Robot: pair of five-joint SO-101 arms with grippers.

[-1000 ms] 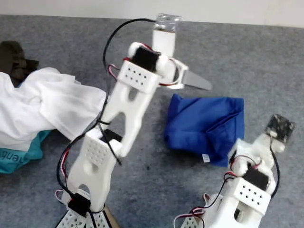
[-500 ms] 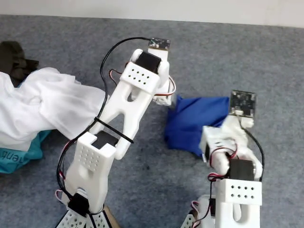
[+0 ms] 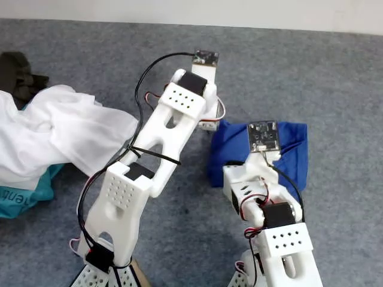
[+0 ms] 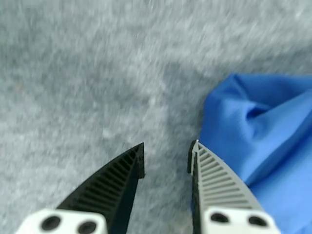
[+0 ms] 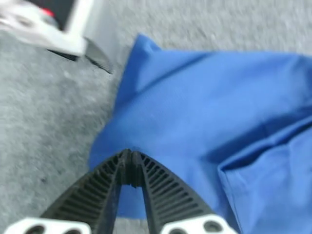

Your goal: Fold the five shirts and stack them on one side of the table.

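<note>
A crumpled blue shirt [image 3: 290, 149] lies right of the table's middle. My left gripper [image 4: 167, 155] is open, pointing down at the grey mat right beside the shirt's [image 4: 263, 131] far left corner, one fingertip [image 4: 196, 152] at the cloth's edge. My right gripper [image 5: 130, 157] is shut, its tips together low over the blue shirt [image 5: 195, 122] near its left edge; no cloth shows between them. In the right wrist view the left gripper [image 5: 85, 51] stands just beyond the shirt's corner. From above, the right arm's wrist [image 3: 263, 136] covers the shirt's middle.
A large white shirt [image 3: 54, 131] is heaped at the left edge, over a teal shirt [image 3: 21, 194]. A dark garment [image 3: 18, 72] lies at the far left. Bare grey mat [image 3: 335, 78] stretches behind and right of the blue shirt.
My right arm swung in from the right edge to above the blue shirt. My left gripper came down to the shirt's far left corner.
</note>
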